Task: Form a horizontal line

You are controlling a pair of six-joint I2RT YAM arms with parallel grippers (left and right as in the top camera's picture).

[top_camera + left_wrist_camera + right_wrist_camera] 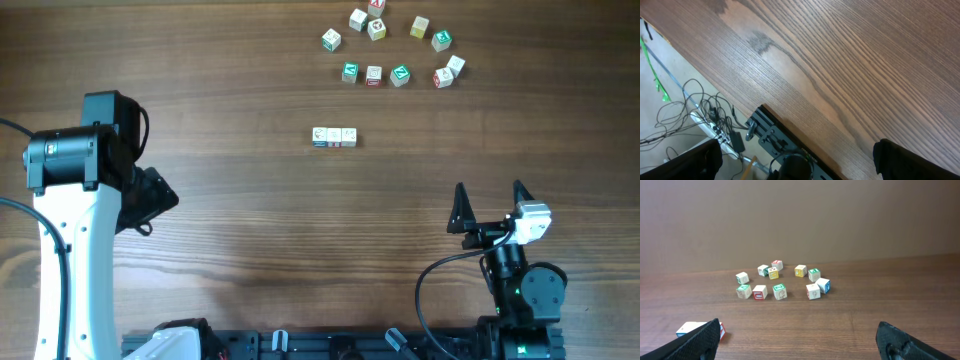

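Sitting mid-way across the table (220, 60), the line (334, 137) is three whitish cubes touching edge to edge, with coloured marks on their faces, well apart from the loose cubes (400, 45) beyond. They look light, rigid and probably smooth. The row isn't joined, so pinch one cube across opposite flat faces. The right gripper (490, 195) is spread wide and empty, and so is the left gripper (797, 160).

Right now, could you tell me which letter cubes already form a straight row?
The three letter cubes standing alone, touching edge to edge in one line; the other cubes lie scattered beyond them, in no straight row.
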